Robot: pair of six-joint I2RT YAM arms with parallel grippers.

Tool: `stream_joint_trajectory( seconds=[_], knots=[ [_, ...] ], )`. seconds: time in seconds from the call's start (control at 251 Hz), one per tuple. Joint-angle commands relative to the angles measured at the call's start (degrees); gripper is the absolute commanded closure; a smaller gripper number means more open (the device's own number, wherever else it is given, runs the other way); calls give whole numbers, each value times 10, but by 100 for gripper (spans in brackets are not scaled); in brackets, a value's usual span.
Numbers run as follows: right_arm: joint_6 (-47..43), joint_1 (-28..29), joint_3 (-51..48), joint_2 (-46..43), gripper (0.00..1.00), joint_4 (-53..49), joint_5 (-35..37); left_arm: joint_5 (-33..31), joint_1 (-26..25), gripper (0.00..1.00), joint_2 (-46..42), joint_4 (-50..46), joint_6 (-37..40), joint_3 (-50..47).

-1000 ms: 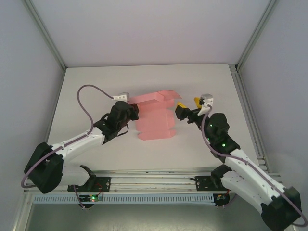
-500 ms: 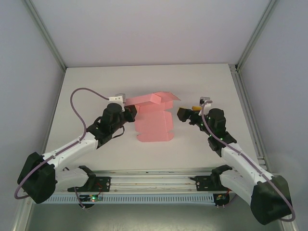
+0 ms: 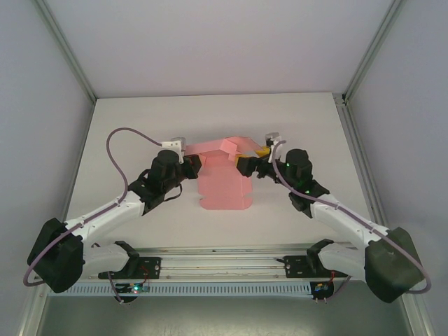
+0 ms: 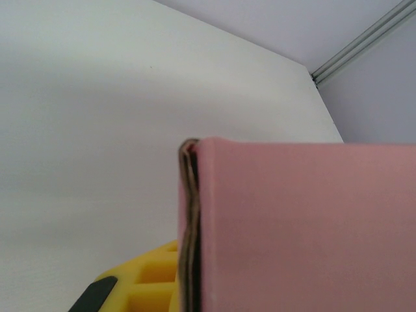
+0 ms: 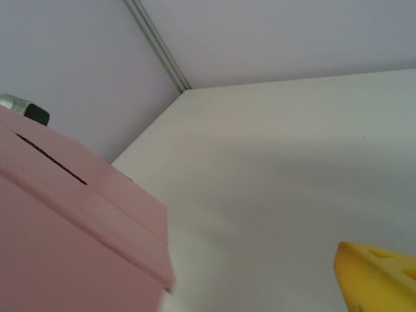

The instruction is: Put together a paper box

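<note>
The paper box (image 3: 222, 187) is a pink die-cut sheet lying flat mid-table, with its far part folded up into a raised wall (image 3: 218, 146). My left gripper (image 3: 193, 162) is shut on the wall's left end. In the left wrist view the doubled pink card (image 4: 305, 227) stands edge-on beside my yellow finger (image 4: 140, 285). My right gripper (image 3: 253, 160) is open at the box's right side, by the raised right flap (image 3: 246, 142). In the right wrist view the pink card (image 5: 65, 227) is at the lower left, apart from my yellow fingertip (image 5: 380, 276).
The white table (image 3: 301, 119) stretches bare behind and to both sides of the box. Aluminium frame posts (image 3: 360, 59) and grey walls close in the back and sides. The left arm's purple cable (image 3: 122, 150) loops above the table.
My right gripper has swung left, from just right of the box to its right flap. My left gripper has kept its grip and barely shifted.
</note>
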Motion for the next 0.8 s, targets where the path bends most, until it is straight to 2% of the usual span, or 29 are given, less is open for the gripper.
stream_joint_trajectory(
  seconds=[0.0,0.076,0.14,0.247,0.371,0.571,0.678,0.798],
  knots=[
    [-58,25,31,30,2,-32,91,16,2,100,1,44,0,0],
    [-74,40,38,46,2,-58,164,19,2,100,-6,45,1,-1],
    [-84,47,38,50,2,-66,189,18,2,100,-12,42,3,-3],
    [-86,48,28,27,2,-58,164,-8,2,100,-15,26,10,-4],
    [-107,47,21,-47,2,-91,105,-34,6,100,-5,3,26,-5],
    [-162,39,11,-215,2,-238,138,-8,44,100,3,-14,30,-10],
    [-174,3,-1,-295,2,-256,162,12,52,100,-5,-34,70,-8],
    [-147,-98,26,-297,2,-281,131,53,53,100,-8,-73,119,5]
  ],
)
